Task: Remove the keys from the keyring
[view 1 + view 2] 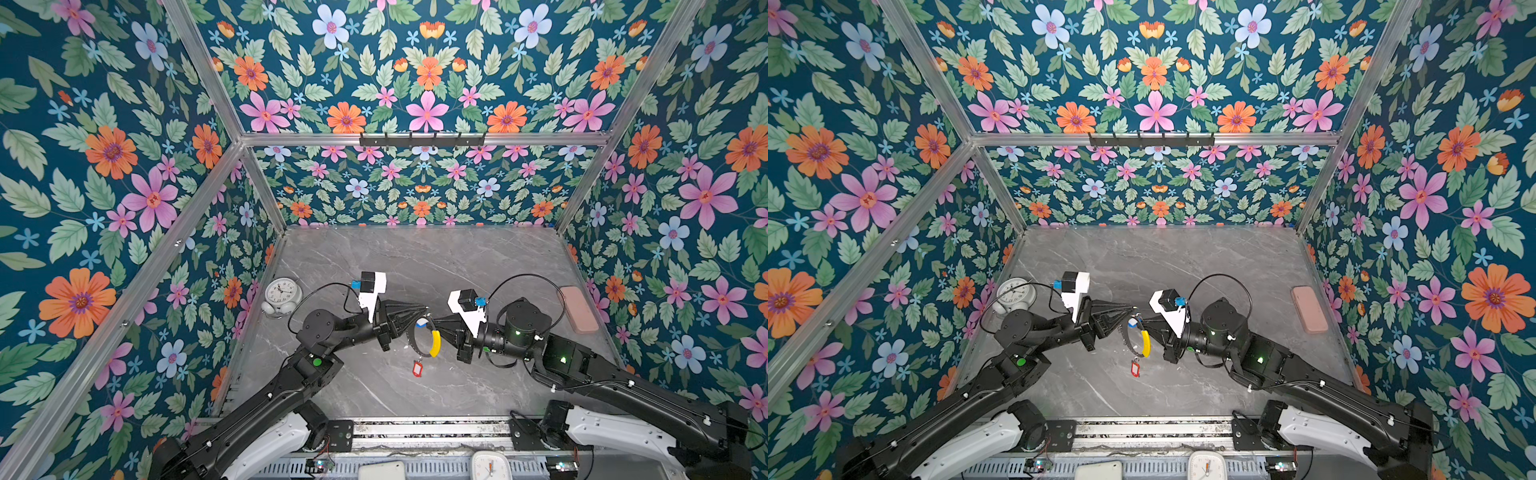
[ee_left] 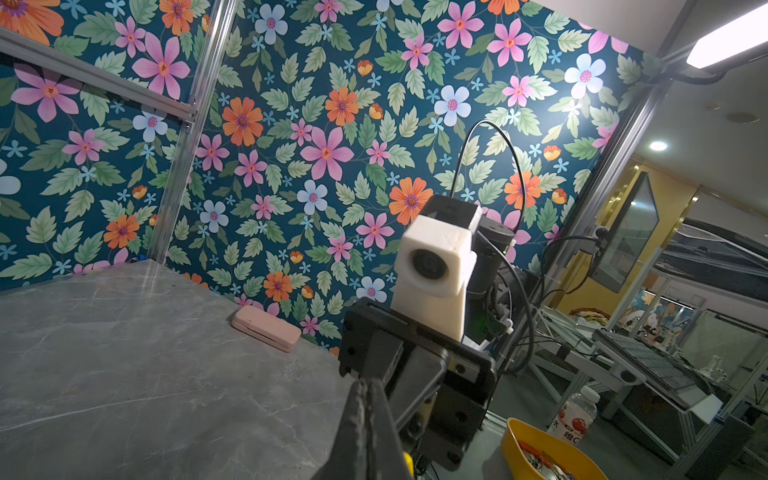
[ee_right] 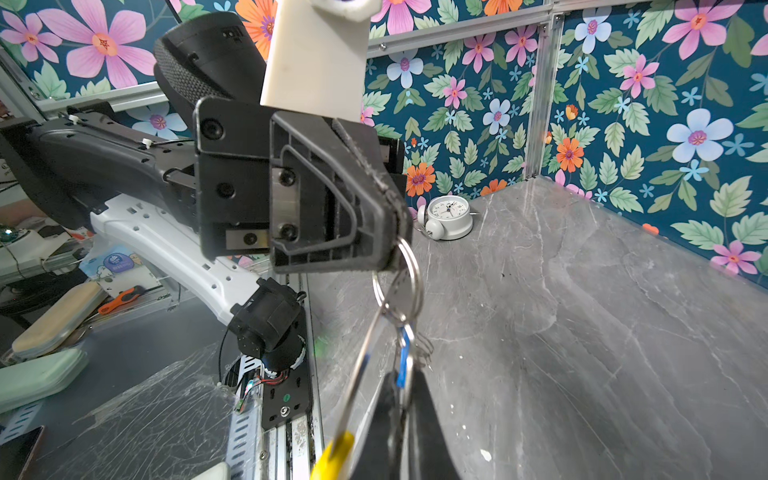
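Right gripper point(image 3: 402, 381), nearest the lens, clamps the blue-tagged key point(image 3: 402, 359); left gripper point(image 3: 392, 253), opposite, pinches a split ring point(image 3: 417, 278). Between them the keyring point(image 3: 359, 372) hangs on edge above the grey marble tabletop point(image 1: 457, 257), yellow sleeve point(image 1: 434, 343) beside the right gripper, red-tagged key point(image 1: 417, 368) dangling lengthwise below both. Floral walls point(image 1: 415, 83) enclose the cell; pink case point(image 1: 578, 309) lies closed behind the right gripper; alarm clock point(image 1: 280, 293) sits well apart from the left.

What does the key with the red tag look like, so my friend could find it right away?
On the grey marble table, find where the left gripper and right gripper meet, holding up the keyring, a thin grey hoop with a yellow sleeve. The red-tagged key dangles alone below the hoop; the blue-tagged key is pinched up by the gripper tips.
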Tool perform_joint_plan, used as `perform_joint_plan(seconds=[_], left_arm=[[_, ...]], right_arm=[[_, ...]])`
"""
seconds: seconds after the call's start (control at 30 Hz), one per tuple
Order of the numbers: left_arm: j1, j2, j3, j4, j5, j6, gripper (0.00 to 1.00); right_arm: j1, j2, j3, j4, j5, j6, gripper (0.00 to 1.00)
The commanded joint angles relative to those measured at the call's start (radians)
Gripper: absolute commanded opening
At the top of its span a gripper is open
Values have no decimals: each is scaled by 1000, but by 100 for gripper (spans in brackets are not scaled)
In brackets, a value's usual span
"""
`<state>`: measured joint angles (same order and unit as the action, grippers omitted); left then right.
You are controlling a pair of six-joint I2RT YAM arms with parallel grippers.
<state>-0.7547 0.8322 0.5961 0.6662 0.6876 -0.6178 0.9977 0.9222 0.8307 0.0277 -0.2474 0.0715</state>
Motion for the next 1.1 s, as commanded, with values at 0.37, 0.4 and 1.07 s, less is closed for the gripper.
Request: perform_joint_plan(seconds=[0.37,0.4,1.07], left_arm=[[2,-16,32,-48,66,79,0],[2,-15,31,-49,72,79,0],[3,15,24,44,164,29,0]], right_arm=[[-30,-77,90,-309,-40,-82,39],[-56,-93,95,-309,-62,-77,40],[-180,37,176,-54,-534,72,42]])
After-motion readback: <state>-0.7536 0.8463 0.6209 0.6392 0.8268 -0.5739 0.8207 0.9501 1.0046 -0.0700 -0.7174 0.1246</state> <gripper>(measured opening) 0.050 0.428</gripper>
